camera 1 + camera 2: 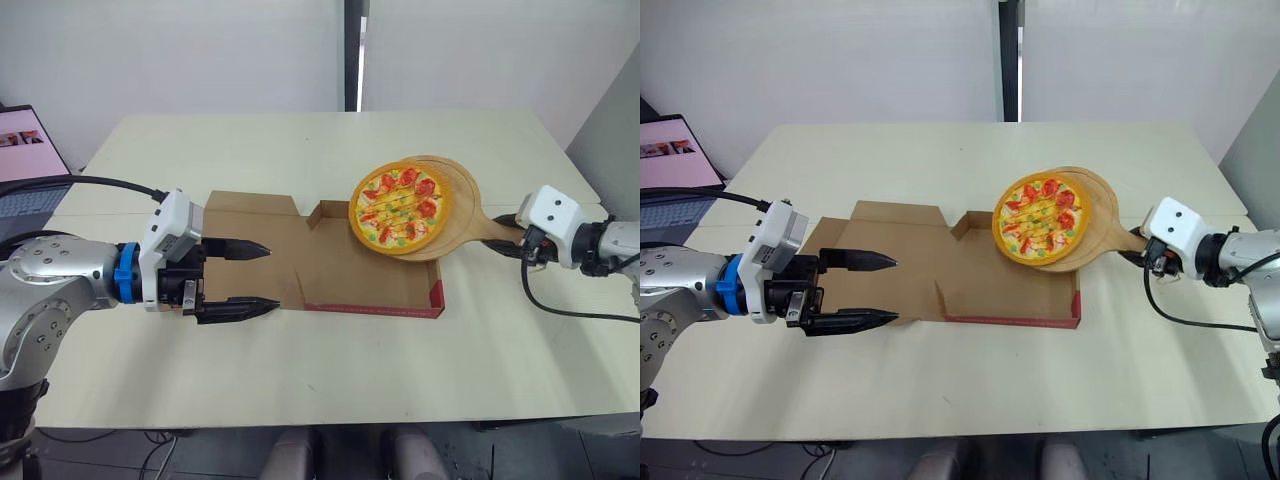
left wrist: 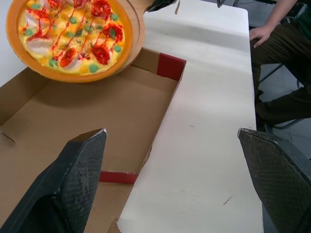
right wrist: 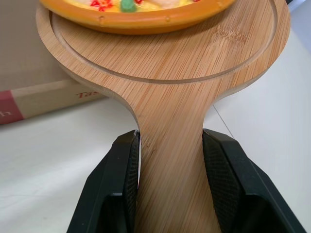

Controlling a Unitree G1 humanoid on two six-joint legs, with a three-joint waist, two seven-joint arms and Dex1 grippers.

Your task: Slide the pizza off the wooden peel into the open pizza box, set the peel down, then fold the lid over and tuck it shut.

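Observation:
A pizza (image 1: 400,204) with an orange crust and red toppings lies on the round wooden peel (image 1: 462,212), overhanging the peel's left rim above the far right corner of the open pizza box (image 1: 345,272). The peel is tilted over the box. My right gripper (image 3: 170,145) is shut on the peel's handle (image 3: 171,160), to the right of the box. My left gripper (image 1: 250,277) stands open over the box's flat lid (image 1: 250,215), its two fingers pointing right toward the tray. In the left wrist view the pizza (image 2: 73,36) hangs over the brown box floor (image 2: 97,116).
The box has brown side walls (image 1: 375,310) with red trim and lies mid-table. A laptop (image 1: 25,160) sits at the table's far left edge. In the left wrist view a seated person (image 2: 282,58) rests a hand at the table's far right end.

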